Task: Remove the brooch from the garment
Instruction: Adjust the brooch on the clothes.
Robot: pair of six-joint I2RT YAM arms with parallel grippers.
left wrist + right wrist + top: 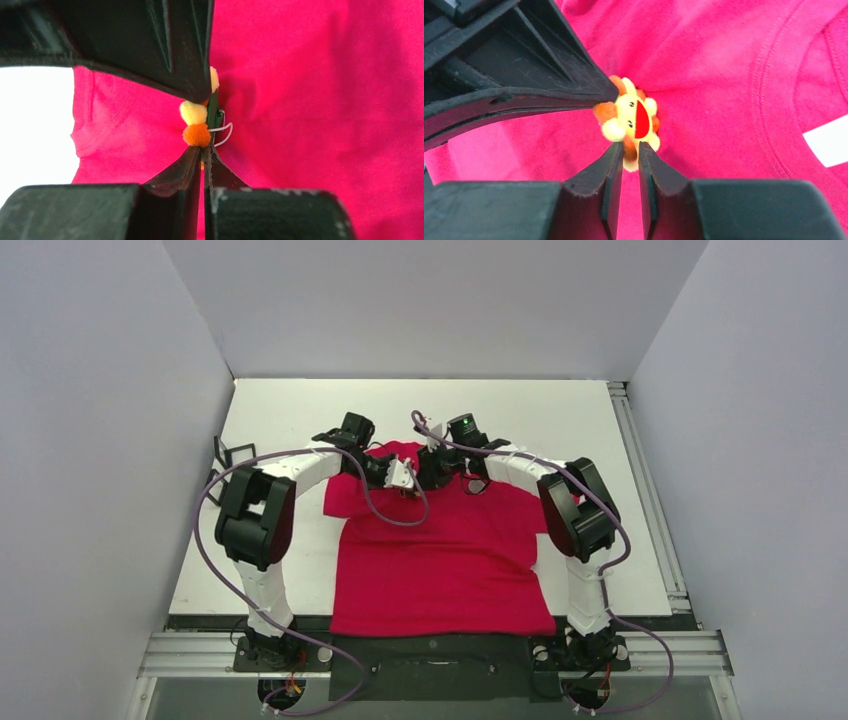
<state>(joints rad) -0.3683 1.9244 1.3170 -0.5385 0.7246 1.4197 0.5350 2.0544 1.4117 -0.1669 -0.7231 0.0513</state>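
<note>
The red T-shirt (440, 560) lies flat on the white table (610, 540), neckline at the far end. The brooch (631, 117) is a yellow smiling face ringed with yellow and orange pompoms, left of the neckline and its white label (829, 142). My right gripper (629, 147) is shut on the brooch's lower edge. My left gripper (206, 150) is shut on the brooch (196, 125), seen edge-on with a white wire pin behind it. The two grippers meet over it; in the top view my left gripper (403, 480) and right gripper (432, 472) hide the brooch.
Small black frame-like stands (232, 454) are at the table's left edge. White walls close in the left, back and right sides. A metal rail (650, 500) runs along the right edge. Purple cables (400, 515) hang over the shirt.
</note>
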